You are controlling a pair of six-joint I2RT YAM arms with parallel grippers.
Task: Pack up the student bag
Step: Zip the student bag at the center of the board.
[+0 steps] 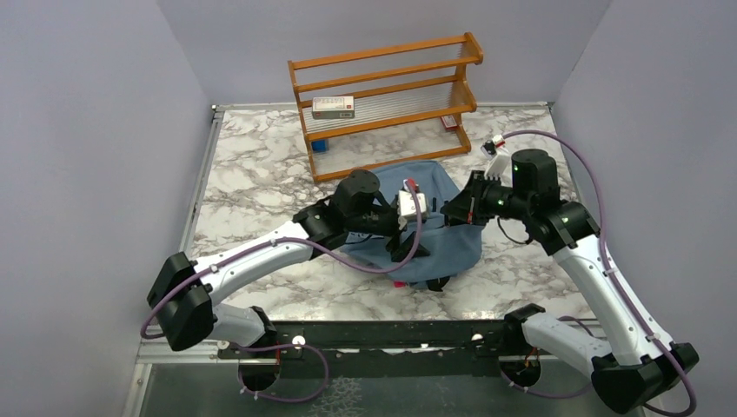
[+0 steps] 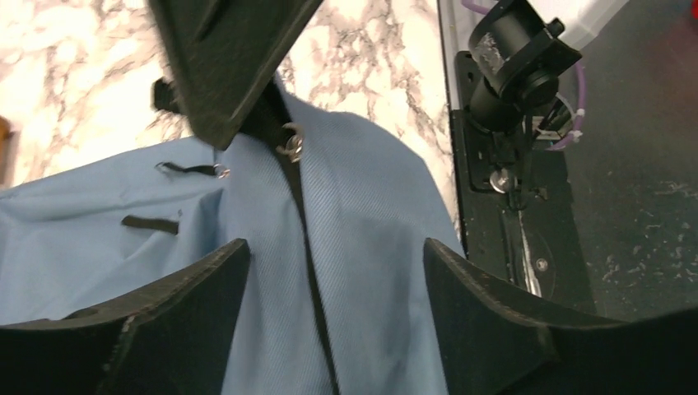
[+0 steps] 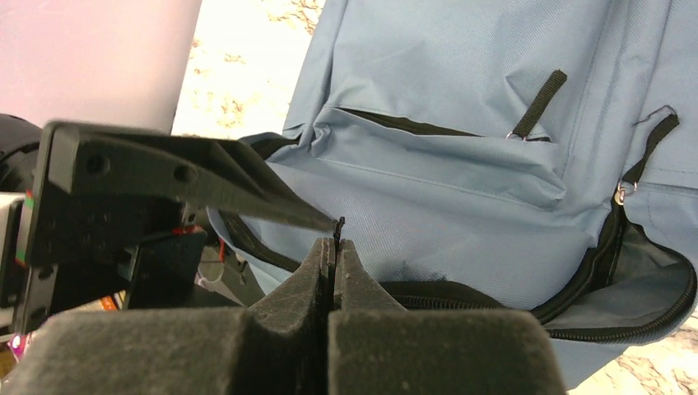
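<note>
- The student bag [image 1: 448,248] lies in the middle of the marble surface [image 1: 252,182], just in front of a wooden rack [image 1: 382,54], with 1 arm reaching over it from each side.
- The left gripper [image 2: 336,247] hangs over the bag's blue fabric. Its 2 fingers [image 2: 189,288] stand wide apart and have hold of nothing.
- A black zipper line runs down the fabric below the gap between those fingers, with a small silver zipper pull [image 2: 290,148] near its upper end.
- The right gripper [image 3: 333,243] is pressed fully closed at the bag's black zipper trim, and a thin black sliver sticks out at its tips.
- In the left wrist view the blue fabric rises to a peak where the right gripper's tip meets the trim.
- The right wrist view shows a front pocket [image 3: 444,164] with a black strap loop above it. To the right, the main compartment [image 3: 634,288] gapes open, showing a grey lining.
- The 2 grippers sit close together over the bag's upper part.
- On the rack's middle shelf lies 1 flat white box [image 1: 333,106].
</note>
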